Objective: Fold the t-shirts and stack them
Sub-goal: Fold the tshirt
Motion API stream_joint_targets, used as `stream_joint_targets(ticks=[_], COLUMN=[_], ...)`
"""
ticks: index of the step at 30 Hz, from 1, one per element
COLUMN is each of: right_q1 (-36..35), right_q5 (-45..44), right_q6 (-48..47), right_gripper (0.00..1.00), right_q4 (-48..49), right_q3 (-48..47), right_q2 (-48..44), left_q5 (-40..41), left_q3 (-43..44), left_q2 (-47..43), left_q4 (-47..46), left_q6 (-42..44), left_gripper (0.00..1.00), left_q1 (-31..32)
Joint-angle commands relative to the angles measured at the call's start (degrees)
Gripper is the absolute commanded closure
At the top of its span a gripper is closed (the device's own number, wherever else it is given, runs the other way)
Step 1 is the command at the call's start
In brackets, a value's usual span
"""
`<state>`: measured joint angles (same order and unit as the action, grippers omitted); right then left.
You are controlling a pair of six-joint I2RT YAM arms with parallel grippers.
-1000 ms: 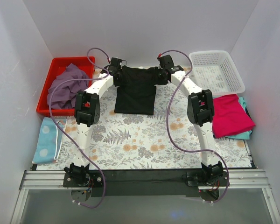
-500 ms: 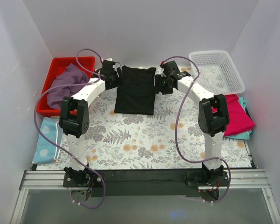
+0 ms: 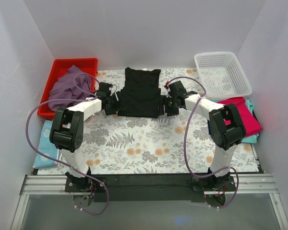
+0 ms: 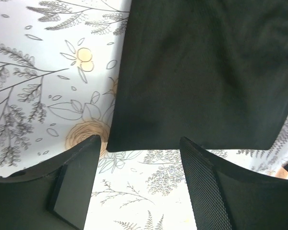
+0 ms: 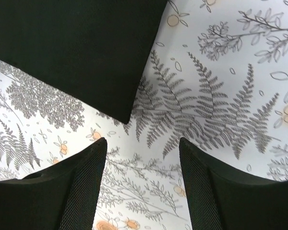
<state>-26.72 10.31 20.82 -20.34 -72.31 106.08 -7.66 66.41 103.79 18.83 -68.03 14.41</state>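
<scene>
The black t-shirt (image 3: 142, 93) lies flat as a folded rectangle at the back middle of the floral table cover. My left gripper (image 3: 114, 102) sits low at its near left corner and my right gripper (image 3: 168, 104) at its near right corner. Both are open with nothing between the fingers. In the left wrist view the black t-shirt (image 4: 201, 72) ends just beyond the left gripper (image 4: 139, 143). In the right wrist view a corner of the black t-shirt (image 5: 77, 48) lies ahead of the right gripper (image 5: 143, 143). A dusty purple t-shirt (image 3: 67, 88) is heaped in the red bin. A magenta t-shirt (image 3: 237, 117) lies on a teal one (image 3: 252, 138) at the right.
A red bin (image 3: 89, 62) stands at the back left and a white basket (image 3: 223, 74) at the back right. A light blue dotted cloth (image 3: 47, 143) lies at the left edge. White walls close in three sides.
Both grippers opened and let go of the black t-shirt, and drew back toward me. The shirt still lies flat.
</scene>
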Motion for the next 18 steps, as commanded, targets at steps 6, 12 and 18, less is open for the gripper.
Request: stream_joint_targets(ticks=[6, 12, 18], right_q1=[-0.97, -1.05, -1.23], right_q5=[2.79, 3.93, 5.77], right_q6=[3.52, 5.37, 6.25], right_gripper=[0.35, 0.36, 0.38], right_q4=[7.06, 9.53, 9.44], right_q3=[-0.99, -0.28, -0.73], right_q2=[4.74, 6.68, 8.44], left_q5=[-4.21, -2.71, -3.76], left_q3=[-2.34, -4.01, -4.54], left_q2=[-0.60, -0.25, 1.33], left_q4=[-3.54, -3.10, -3.27], left_q6=[-0.61, 0.35, -0.08], left_gripper=[0.37, 0.39, 0.41], left_q1=[-0.53, -0.53, -0.53])
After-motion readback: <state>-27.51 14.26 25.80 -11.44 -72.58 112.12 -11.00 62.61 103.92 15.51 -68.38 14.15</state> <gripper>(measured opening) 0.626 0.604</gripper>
